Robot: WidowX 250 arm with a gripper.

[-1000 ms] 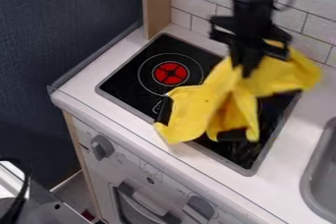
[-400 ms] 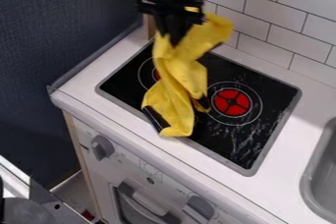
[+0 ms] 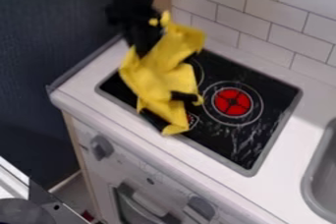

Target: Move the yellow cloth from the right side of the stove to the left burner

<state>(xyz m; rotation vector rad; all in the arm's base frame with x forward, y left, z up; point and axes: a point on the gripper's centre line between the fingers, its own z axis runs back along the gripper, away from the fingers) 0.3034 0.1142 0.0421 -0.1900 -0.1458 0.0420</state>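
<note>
Pincer: the black pincer (image 3: 143, 47) was seen over the back left corner of the stovetop, closed on the upper part of the cloth.
Cloth: the yellow cloth (image 3: 157, 79) was held up in loose folds, hung over the left side of the stovetop; its lower tip was seen in front of the stovetop's front edge. Whether the bench was touched by it could not be told.
Dark patch: a dark patch (image 3: 184, 97) was seen against the cloth's right side; what it was could not be told.
Stovetop: the black stovetop (image 3: 275, 94) was set into the white bench (image 3: 84, 86) and marked with whitish streaks near its front right corner.
Burner: the red burner (image 3: 232, 102) was left uncovered, right of the cloth.
Knobs: two grey knobs (image 3: 101, 148) were mounted on the front panel.
Sink: a grey sink (image 3: 322, 171) was placed to the right.
Wall: white tiles (image 3: 263, 14) were laid behind.
</note>
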